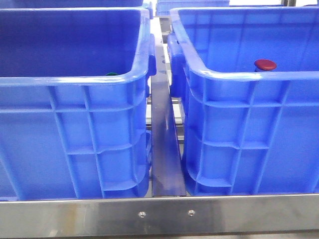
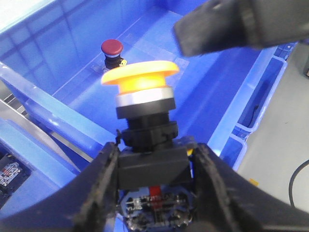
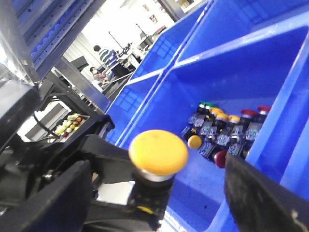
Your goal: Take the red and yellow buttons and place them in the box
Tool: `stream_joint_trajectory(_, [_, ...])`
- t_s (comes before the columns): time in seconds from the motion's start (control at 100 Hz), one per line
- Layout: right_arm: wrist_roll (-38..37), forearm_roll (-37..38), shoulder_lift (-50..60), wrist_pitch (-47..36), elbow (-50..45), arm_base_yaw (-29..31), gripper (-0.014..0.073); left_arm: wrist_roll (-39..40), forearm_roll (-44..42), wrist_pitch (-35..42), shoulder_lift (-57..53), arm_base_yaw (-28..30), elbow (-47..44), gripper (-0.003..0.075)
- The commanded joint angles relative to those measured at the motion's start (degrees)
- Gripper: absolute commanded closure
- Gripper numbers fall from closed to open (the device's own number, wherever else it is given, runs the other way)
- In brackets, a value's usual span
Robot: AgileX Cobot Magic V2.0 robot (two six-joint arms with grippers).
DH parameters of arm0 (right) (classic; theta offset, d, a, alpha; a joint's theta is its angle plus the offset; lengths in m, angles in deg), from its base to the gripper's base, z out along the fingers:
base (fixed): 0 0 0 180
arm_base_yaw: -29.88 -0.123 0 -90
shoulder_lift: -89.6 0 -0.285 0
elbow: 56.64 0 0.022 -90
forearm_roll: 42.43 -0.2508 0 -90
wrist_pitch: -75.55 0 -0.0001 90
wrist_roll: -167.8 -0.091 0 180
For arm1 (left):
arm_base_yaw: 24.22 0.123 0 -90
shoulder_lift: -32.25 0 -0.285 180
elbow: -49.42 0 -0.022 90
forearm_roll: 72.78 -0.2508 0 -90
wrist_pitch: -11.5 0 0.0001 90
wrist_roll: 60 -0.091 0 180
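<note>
Counted from my front camera: two blue crates (image 1: 75, 124), one red button (image 1: 265, 64), one green button (image 1: 110, 74). My left wrist camera adds one yellow button (image 2: 140, 79).

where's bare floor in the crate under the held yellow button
Below the left end effector and its yellow button, the blue crate floor is bare except for one red button near the far wall. The other crate's corner is crowded with buttons.

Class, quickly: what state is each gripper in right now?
Left gripper: closed on a yellow button.
Right gripper: closed on a yellow button.
</note>
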State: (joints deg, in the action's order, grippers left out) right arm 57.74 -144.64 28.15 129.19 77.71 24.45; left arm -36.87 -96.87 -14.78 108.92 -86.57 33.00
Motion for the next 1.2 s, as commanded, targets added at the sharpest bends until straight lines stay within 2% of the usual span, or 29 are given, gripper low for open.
stream_joint_trajectory(0.0, [-0.15,-8.68,-1.36,4.0,2.33,-0.11,0.001,0.02,-0.97,4.1,-1.23,-0.4,2.22,0.0739])
stream_joint_trajectory(0.22, [-0.42,-8.68,-4.79,5.89,4.71,-0.73,0.001,0.02,-0.97,4.1,-1.23,-0.4,2.22,0.0739])
stream_joint_trajectory(0.56, [-0.42,-8.68,-11.51,3.67,9.47,-7.17,0.0025,0.02,-0.97,4.1,-1.23,-0.4,2.22,0.0739])
stream_joint_trajectory(0.66, [-0.42,-8.68,-12.84,3.94,10.84,-7.76,0.0081,0.02,-0.97,4.1,-1.23,-0.4,2.22,0.0739])
stream_joint_trajectory(1.03, [-0.42,-8.68,-13.68,5.23,11.66,-8.03,0.0417,0.02,-1.06,4.1,-1.23,-0.4,2.22,0.0738])
stream_joint_trajectory(1.12, [-0.42,-8.68,-13.68,5.38,11.66,-8.03,0.0431,0.02,-1.91,3.84,-1.23,-0.4,2.22,0.0725])
stream_joint_trajectory(1.19, [-0.42,-8.68,-13.68,5.38,11.66,-8.03,0.0431,0.02,-2.03,3.62,-1.23,-0.4,2.22,0.0659])
